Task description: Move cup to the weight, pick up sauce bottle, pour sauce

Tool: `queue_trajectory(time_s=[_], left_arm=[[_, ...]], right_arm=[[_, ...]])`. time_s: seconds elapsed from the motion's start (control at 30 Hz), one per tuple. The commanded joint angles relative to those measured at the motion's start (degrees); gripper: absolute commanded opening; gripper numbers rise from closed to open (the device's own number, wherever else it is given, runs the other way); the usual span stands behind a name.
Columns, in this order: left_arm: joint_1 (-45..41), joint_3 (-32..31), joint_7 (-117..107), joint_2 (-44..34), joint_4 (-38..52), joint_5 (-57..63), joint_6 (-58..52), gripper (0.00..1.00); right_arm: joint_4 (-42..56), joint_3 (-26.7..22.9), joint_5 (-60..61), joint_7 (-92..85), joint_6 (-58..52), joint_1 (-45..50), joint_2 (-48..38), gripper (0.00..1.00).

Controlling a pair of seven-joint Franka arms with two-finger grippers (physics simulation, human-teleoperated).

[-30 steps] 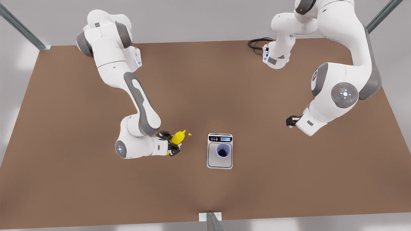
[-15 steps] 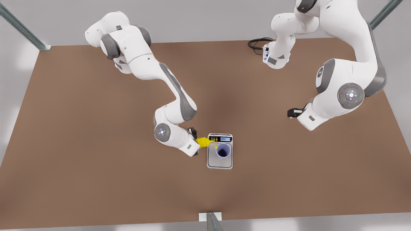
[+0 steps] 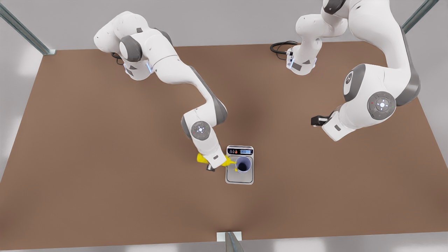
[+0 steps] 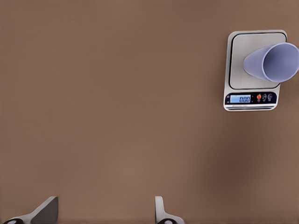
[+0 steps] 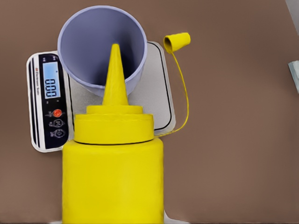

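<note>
Right gripper (image 3: pixel 211 167), apparently clamped on bottle (image 3: pixel 224 161), has swung it rightward; nozzle now over cup (image 3: pixel 243 164) on scale (image 3: pixel 239 177). Pour starting. Left gripper (image 4: pixel 105 212) spread empty, waiting.

Weight (image 3: pixel 239 175): lies flat on the desk (image 3: pixel 105 175), near the middle of the front view, its display panel (image 3: pixel 240 151) on the far edge.
Cup (image 3: pixel 244 164): stands upright on the weight's platform, just before the display panel.
Sauce bottle (image 3: pixel 224 161): tilted over the edge of the weight on the front view's left, nozzle reaching over the cup's rim.
Bottle cap (image 5: pixel 177 42): hangs on a thin tether beside the cup, above the weight.
Right gripper (image 3: pixel 212 164): on the bottle's body, on the front view's left of the weight.
Left gripper (image 3: pixel 316 121): well apart, on the front view's right, fingers (image 4: pixel 44 212) spread above bare desk.
</note>
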Motion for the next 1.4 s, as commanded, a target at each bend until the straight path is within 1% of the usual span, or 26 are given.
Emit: queue_trajectory(time_s=[0.0,0.23,0.4,0.63,0.87,1.37], left_arm=[[-0.04,-0.03,0.90,-0.08,0.03,0.01,-0.16,1.00],[-0.22,-0.03,0.91,-0.08,0.11,0.01,-0.16,1.00],[-0.22,-0.03,0.90,-0.08,0.11,0.10,-0.16,1.00],[-0.22,-0.03,0.99,-0.08,0.20,0.10,0.02,1.00],[-0.22,-0.03,0.99,-0.08,0.20,0.19,0.02,1.00],[-0.57,-0.03,0.90,0.01,0.20,0.19,0.37,1.00]], right_arm=[[0.31,-0.02,-5.56,17.30,0.56,0.02,-0.08,0.49],[3.47,0.07,-15.93,17.30,0.64,2.57,1.86,0.49],[4.18,0.24,-19.80,16.77,0.82,3.89,3.18,0.49],[4.18,0.07,-21.12,16.77,1.08,4.86,3.88,0.49],[4.00,0.15,-28.50,16.68,1.08,5.56,3.97,0.49],[4.00,0.24,-30.52,16.15,1.08,6.26,4.76,0.49]])
